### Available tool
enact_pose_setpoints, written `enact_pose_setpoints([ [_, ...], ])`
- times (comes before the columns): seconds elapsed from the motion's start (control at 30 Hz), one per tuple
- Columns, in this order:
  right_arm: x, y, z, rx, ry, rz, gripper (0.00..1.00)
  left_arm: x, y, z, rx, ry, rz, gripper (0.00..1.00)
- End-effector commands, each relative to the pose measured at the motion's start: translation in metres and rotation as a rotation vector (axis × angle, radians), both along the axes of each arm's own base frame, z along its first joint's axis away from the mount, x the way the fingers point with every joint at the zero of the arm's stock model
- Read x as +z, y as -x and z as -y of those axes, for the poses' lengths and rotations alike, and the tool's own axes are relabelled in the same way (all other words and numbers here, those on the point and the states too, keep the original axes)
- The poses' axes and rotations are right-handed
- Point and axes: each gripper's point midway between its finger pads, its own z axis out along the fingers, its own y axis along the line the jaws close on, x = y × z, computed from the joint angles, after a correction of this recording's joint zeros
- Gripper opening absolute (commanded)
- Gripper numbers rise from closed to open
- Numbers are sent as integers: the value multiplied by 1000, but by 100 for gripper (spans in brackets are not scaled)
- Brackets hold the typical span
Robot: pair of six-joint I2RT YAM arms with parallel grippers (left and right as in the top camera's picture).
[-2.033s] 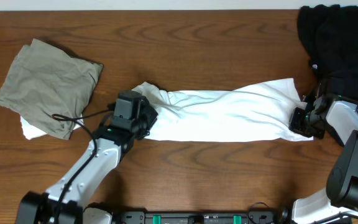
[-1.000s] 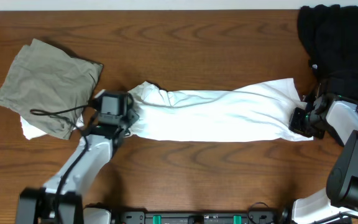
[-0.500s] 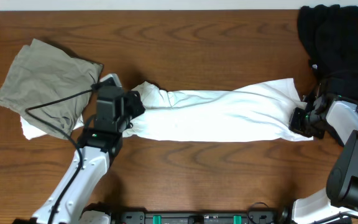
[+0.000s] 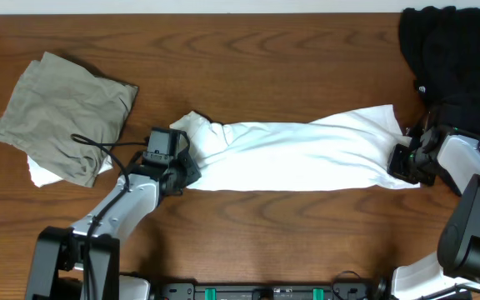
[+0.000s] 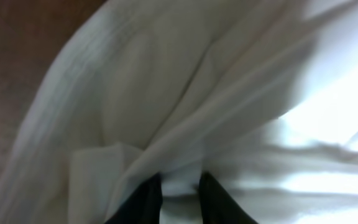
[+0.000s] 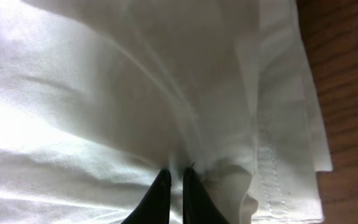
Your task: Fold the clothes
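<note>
Brown wooden table [image 4: 290,50]: long white cotton T-shirt [image 4: 307,154] lies stretched across centre.
Step, likely: securing both ends before fold.
Right gripper [image 6: 176,180]: jaws nearly together, pinching right-end fabric.
Left gripper [image 5: 178,186]: jaws narrow, cloth fold between.
Next: left jaws close on cloth.

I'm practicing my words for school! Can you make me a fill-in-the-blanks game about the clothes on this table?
The T-shirt stretched across the table is ____.
The crumpled garment at the table's far right corner is ____.
The olive garment lies on the robot's ____ side.
The right gripper is shut on the ____.
Missing words: white; black; left; T-shirt.
</note>
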Motion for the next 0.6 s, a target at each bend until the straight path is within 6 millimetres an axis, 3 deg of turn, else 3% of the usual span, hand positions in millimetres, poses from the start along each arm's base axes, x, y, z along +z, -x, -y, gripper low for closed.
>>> enact_pose_setpoints([
  [0.0,-4,7,4,-12,28,-29,8,-9,11,-12,1,-70,-47,24],
  [0.27,-4,8,3,-12,26,-35,7,-8,6,-16,18,-74,-29,20],
  [0.57,41,-19,33,-75,46,26,37,-7,-1,-47,129,-71,-29,20],
])
